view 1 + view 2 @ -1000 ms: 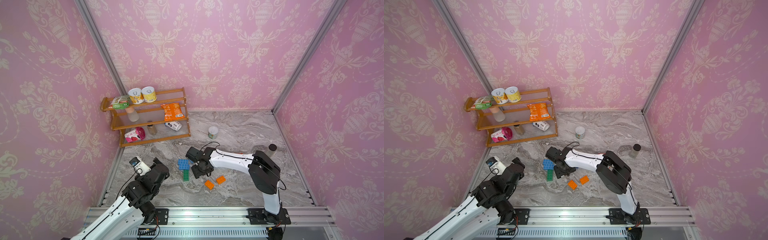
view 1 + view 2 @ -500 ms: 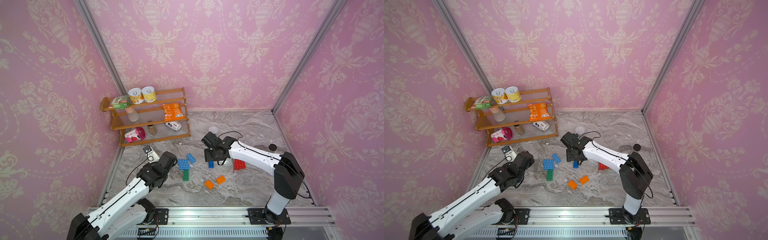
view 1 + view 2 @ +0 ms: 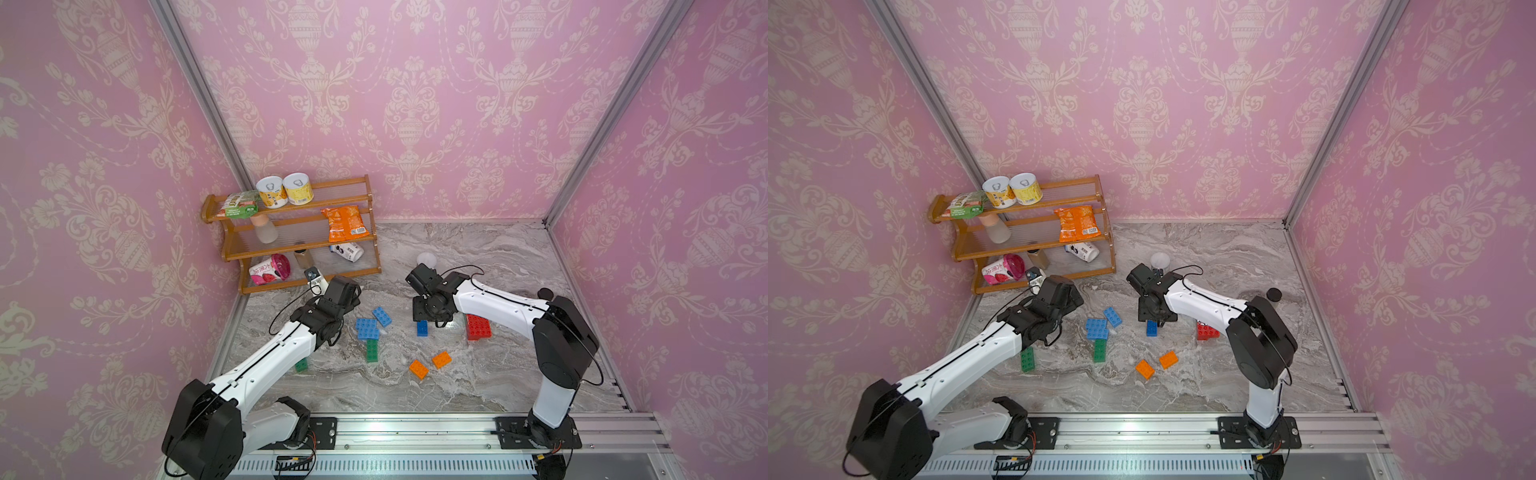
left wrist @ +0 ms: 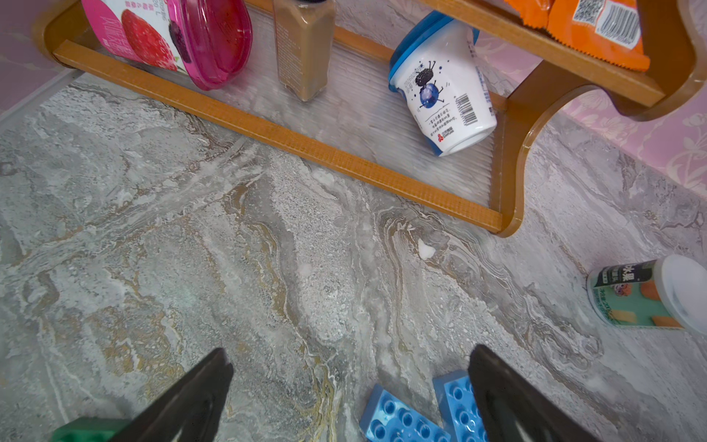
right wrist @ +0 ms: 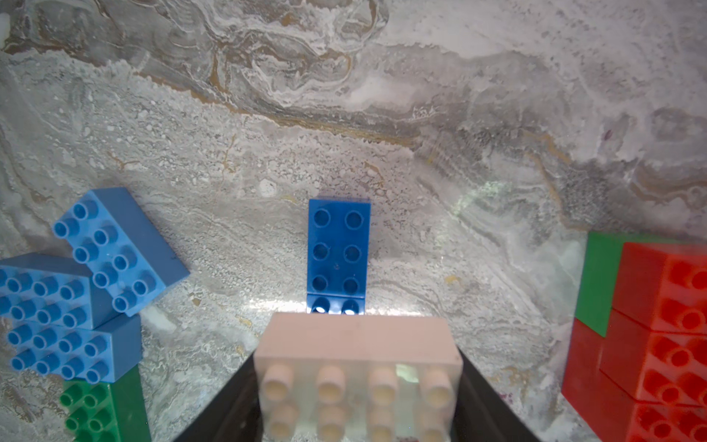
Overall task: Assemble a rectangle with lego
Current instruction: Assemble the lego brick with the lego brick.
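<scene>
**Right gripper gripping a white brick near the middle of the bench**

The right gripper [image 5: 355, 363] is clamping a white brick [image 5: 355, 333] between its partly closed jaws, near the middle of the marble bench [image 3: 457, 395]. Just ahead of it, a dark blue brick [image 5: 338, 248] is lying flat with its studs up.

The left gripper [image 4: 348, 354] is standing wide open and holding nothing, hovering just in front of the wooden shelf [image 3: 311, 274] in the bench's back left corner.

Light blue bricks [image 3: 367, 328] are sitting bunched between the two arms, touching a green brick [image 3: 372, 350] on their front side. A second green brick [image 3: 1027, 359] is lying beside the left arm, toward the left edge. One orange brick [image 3: 418, 369] and a second orange brick [image 3: 441, 360] are lying close together, not touching, nearer the front edge. A red stack [image 3: 478, 327] with some green in it is sitting beside the right arm.
</scene>
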Controlling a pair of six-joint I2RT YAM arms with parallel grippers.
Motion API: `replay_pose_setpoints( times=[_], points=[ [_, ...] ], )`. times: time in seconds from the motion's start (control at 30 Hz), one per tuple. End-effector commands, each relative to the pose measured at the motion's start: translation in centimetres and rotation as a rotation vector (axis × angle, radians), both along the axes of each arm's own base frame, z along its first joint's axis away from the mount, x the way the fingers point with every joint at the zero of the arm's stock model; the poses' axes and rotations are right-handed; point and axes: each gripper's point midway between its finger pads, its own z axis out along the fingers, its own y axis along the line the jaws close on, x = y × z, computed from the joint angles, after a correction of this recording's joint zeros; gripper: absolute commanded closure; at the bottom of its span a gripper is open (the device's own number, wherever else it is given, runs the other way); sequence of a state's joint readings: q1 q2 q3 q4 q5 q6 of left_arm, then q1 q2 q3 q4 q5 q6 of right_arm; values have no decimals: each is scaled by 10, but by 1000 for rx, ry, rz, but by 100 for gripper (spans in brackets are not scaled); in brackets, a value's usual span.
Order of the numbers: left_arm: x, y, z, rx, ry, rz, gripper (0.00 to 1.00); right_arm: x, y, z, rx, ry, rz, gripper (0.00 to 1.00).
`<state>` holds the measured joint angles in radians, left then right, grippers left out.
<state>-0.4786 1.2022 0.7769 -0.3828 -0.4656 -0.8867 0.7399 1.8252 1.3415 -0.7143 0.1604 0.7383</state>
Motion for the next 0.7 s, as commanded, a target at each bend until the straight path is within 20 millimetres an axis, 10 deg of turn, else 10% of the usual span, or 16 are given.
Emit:
replay_pose_setpoints(
  times=[0.0, 0.67],
  points=[
    [5, -9, -2, -33, 10, -39, 1, 0, -4, -9, -7, 18, -30, 55],
    [7, -13, -11, -27, 53, -49, 1, 4, -5, -24, -36, 30, -50, 55]
  ],
)
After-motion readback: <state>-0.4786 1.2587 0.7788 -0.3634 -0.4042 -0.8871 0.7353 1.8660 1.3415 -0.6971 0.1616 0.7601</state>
